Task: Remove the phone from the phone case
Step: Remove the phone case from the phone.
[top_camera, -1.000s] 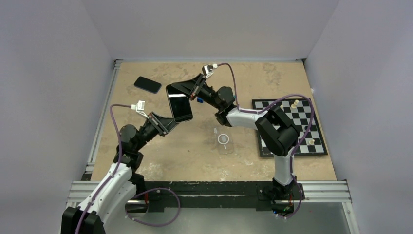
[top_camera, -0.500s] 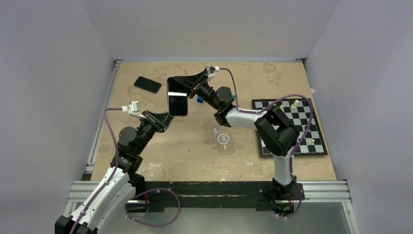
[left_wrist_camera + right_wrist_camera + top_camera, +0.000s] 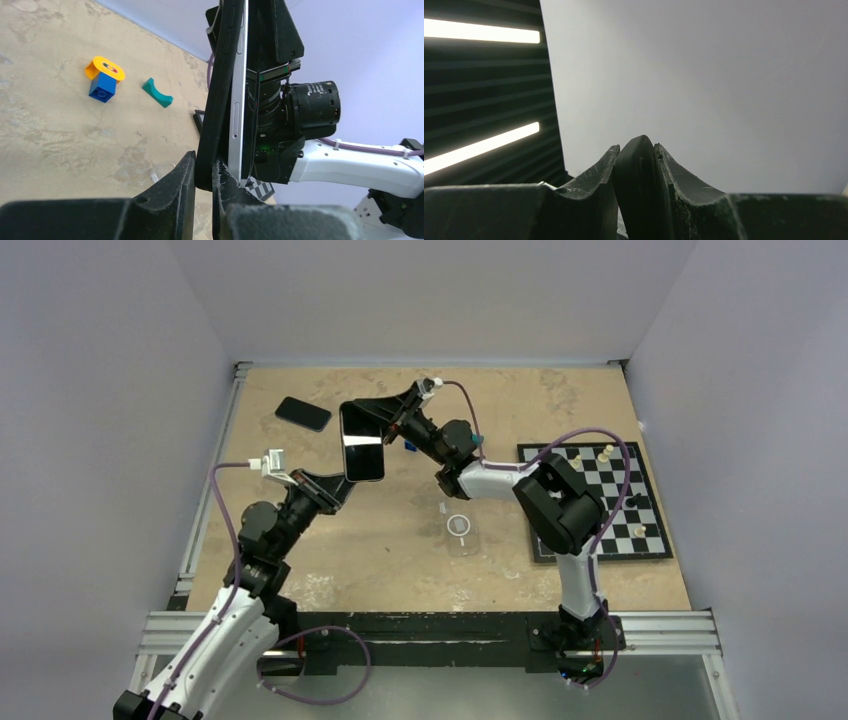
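One black rubber phone case [image 3: 218, 105] hangs aloft, silver-edged phone [image 3: 239, 100] inside. Your left gripper [image 3: 204, 170] pinches its bottom, your right gripper [image 3: 636, 150] its top.

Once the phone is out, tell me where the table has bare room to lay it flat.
Bare: the near-centre strip between the clear case and the front rail, and the far-right corner behind the chessboard. Crowded: far left-centre, where the left gripper and right gripper hold the phone case beside the flat black device.
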Action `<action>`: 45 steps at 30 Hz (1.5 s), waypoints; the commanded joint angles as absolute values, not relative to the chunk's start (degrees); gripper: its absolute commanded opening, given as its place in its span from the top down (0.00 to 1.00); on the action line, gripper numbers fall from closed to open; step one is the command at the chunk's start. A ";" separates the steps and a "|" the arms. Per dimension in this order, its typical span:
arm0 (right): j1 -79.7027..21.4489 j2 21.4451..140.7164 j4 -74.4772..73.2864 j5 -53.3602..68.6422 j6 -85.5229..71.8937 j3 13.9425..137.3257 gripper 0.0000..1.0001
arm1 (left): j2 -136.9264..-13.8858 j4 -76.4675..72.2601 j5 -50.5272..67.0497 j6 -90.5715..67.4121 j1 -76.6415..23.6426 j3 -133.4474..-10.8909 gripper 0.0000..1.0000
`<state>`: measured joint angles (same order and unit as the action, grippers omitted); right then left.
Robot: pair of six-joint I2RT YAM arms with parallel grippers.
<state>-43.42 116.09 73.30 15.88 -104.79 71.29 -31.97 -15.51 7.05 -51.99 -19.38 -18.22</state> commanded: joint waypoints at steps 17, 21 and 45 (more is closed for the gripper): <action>-51.29 111.97 88.76 24.38 -118.91 75.36 1.00 | -58.87 -47.17 31.66 -67.57 -15.98 -13.95 0.84; -51.72 111.30 84.98 24.21 -117.51 77.58 1.00 | -53.23 -28.67 15.68 -55.83 -16.92 -15.63 1.00; -42.99 111.15 91.85 26.33 -119.48 69.16 1.00 | -34.20 -1.76 1.26 -48.09 -26.72 -21.02 0.49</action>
<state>-43.57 116.51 76.64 17.12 -112.16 70.46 -37.45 -21.37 -1.50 -42.04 -30.13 -19.66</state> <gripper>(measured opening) 0.301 0.376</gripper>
